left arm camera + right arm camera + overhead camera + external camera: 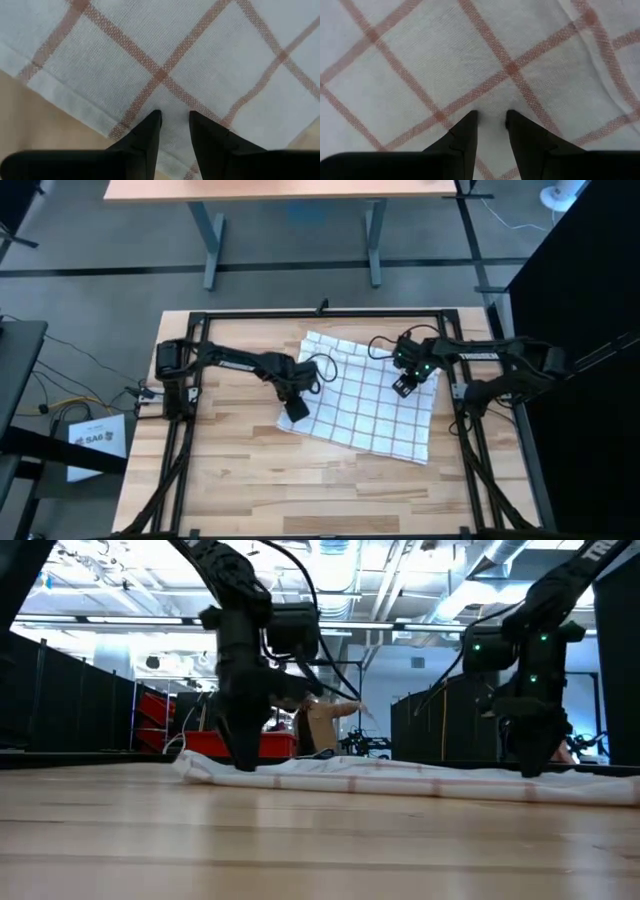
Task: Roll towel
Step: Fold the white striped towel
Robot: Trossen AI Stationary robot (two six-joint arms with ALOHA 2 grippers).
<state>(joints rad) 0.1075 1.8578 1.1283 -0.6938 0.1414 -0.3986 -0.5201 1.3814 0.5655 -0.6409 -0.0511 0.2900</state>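
The white towel [365, 395] with reddish-brown grid lines lies spread flat on the wooden table, turned at a slant; in the low view the towel [400, 778] is a low flat strip. My left gripper [296, 410] stands on its near-left corner, close to the hemmed edge [75, 102]. My right gripper [402, 387] stands on the towel's right part, inside its edges. Both point down, fingertips almost together on the cloth, seen as the left gripper [175, 117] and the right gripper [491, 116]. My left gripper comes from above, pointing down, and rests its two fingertips on the towel, just inside the hem at the near-left corner. The cloth stays flat on the table around the fingers. My right gripper comes from above, pointing down, and rests its fingertips on the towel [492, 107], beside a crossing of grid lines [512, 67]. The cloth around it lies flat on the table; a slight fold runs nearby [600, 55].
A black frame rail [320, 313] runs round the table top. Bare wood [300, 490] lies between the towel and the near edge. Another table [290, 190] stands beyond the far edge. Cables [322, 365] hang off both arms above the towel.
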